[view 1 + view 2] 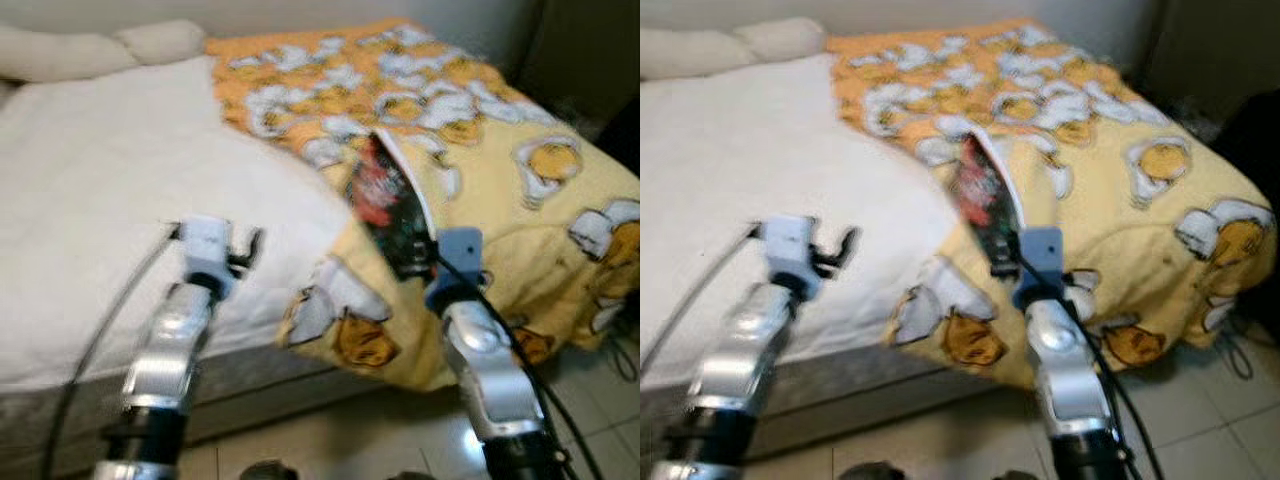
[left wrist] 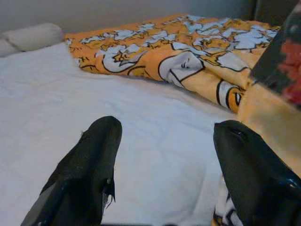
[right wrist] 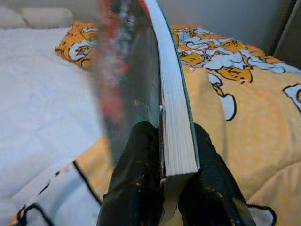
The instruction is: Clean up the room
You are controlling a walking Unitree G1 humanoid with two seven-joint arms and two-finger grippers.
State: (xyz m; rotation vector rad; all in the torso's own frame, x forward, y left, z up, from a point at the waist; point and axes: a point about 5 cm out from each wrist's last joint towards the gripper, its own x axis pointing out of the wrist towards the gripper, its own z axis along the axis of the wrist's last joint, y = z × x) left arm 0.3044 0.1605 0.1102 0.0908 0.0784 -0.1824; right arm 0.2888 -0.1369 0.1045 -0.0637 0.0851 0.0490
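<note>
A book (image 1: 388, 203) with a dark red-and-black cover and white page edges (image 3: 174, 108) is held up above the yellow cartoon-print blanket (image 1: 500, 170). My right gripper (image 1: 420, 268) is shut on its lower end, one black finger (image 3: 136, 179) on each side of it. My left gripper (image 1: 248, 250) hovers open over the white sheet (image 1: 130, 190) near the bed's front edge, its black fingers (image 2: 89, 165) spread with nothing between them.
The bed (image 1: 90, 390) has a grey base at its front edge, and pale pillows (image 1: 90, 48) lie at its head. Tiled floor (image 1: 350, 440) lies below my arms. A dark object (image 1: 1255, 140) stands at the far right beside the bed.
</note>
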